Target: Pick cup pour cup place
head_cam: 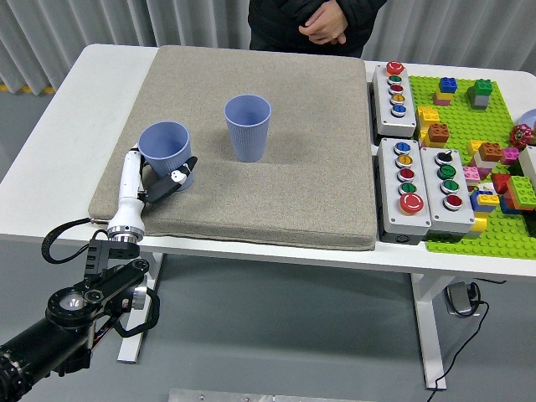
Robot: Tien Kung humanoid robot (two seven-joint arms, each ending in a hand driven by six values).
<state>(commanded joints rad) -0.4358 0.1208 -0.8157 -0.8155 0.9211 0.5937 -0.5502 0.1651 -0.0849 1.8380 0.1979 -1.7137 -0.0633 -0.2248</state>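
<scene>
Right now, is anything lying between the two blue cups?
No. In the head view only bare grey mat lies between the near cup and the far cup.

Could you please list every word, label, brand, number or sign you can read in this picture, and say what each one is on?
No text can be read anywhere in this view.
Two blue cups: plain ribbed walls, no print.
Grey button boxes: any marks by the coloured buttons are too small to read.
Left hand: no legible marking.
Green brick baseplate and grey mat: no lettering visible.
</scene>
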